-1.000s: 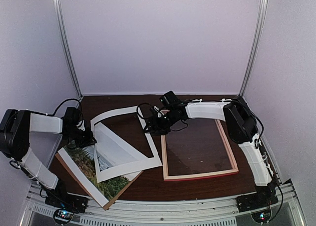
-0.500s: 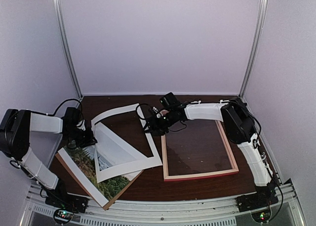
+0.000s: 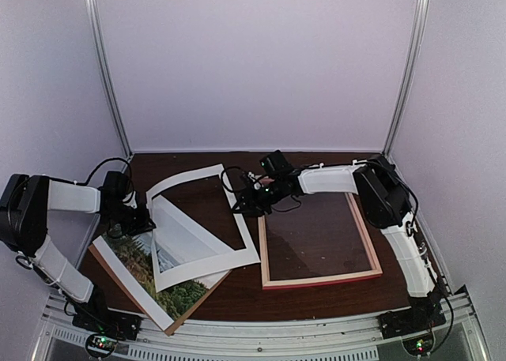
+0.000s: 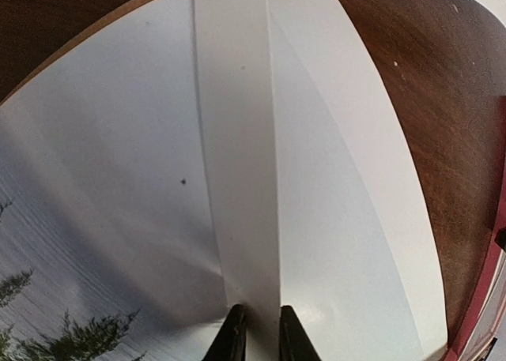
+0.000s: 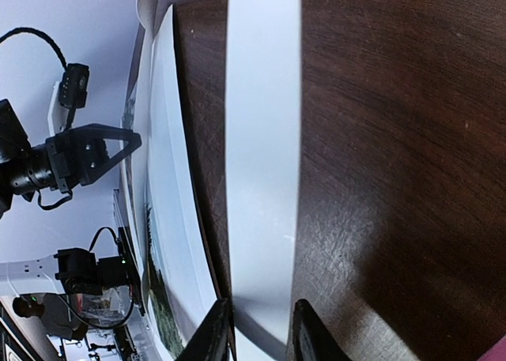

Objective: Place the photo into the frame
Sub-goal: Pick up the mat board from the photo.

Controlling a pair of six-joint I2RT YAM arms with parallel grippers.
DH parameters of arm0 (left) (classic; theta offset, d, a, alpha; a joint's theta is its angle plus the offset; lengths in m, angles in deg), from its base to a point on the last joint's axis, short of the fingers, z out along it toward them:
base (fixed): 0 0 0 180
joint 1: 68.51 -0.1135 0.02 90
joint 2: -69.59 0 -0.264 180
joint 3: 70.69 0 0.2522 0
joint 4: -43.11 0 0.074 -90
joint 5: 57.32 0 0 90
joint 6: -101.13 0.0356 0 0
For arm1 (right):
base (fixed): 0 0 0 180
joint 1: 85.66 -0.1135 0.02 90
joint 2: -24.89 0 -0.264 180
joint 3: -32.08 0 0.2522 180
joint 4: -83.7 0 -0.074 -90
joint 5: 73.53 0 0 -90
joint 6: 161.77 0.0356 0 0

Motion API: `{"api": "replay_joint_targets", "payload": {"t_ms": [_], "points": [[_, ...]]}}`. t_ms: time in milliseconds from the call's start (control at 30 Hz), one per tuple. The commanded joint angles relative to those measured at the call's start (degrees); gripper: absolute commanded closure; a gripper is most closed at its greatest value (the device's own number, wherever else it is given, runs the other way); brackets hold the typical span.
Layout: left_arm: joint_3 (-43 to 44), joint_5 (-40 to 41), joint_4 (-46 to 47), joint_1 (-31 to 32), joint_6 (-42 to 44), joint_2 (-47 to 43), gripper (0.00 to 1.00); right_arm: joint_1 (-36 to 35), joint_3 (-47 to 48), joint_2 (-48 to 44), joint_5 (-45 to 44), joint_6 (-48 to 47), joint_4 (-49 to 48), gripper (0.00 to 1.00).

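Observation:
The photo, pale sky over green trees, lies at the front left on a brown backing board. A white mat border lies tilted over it. My left gripper is shut on the mat's left strip, with the photo beneath. My right gripper is closing on the mat's right strip. The photo's edge shows to the left in the right wrist view. The frame, with pink rails, lies flat at the centre right, apart from the photo.
The dark wood table is enclosed by pale walls with metal posts at the back corners. The frame's pink rail shows at the right edge of the left wrist view. The left arm shows in the right wrist view.
My right gripper has closed further around the mat's right strip. The left arm, photo and frame have not moved.

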Motion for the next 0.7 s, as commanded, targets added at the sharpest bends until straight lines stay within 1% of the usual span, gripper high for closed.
{"api": "replay_joint_targets", "payload": {"t_ms": [0, 133, 467, 667], "points": [[-1.7, 0.2, -2.2, 0.6, 0.1, 0.6, 0.85, 0.4, -0.9, -3.8, 1.2, 0.4, -2.2, 0.74], [-1.7, 0.7, -2.4, 0.6, 0.3, 0.3, 0.85, 0.4, -1.2, -4.0, 2.0, 1.4, -3.5, 0.8], [-1.3, 0.6, -2.5, 0.6, 0.2, -0.1, 0.8, 0.5, -1.5, -5.9, 2.1, 0.9, -2.8, 0.92], [-1.0, 0.6, -2.7, 0.6, -0.1, -0.7, 0.73, 0.7, -1.7, -7.3, 1.9, 0.0, -1.3, 0.99]]}}
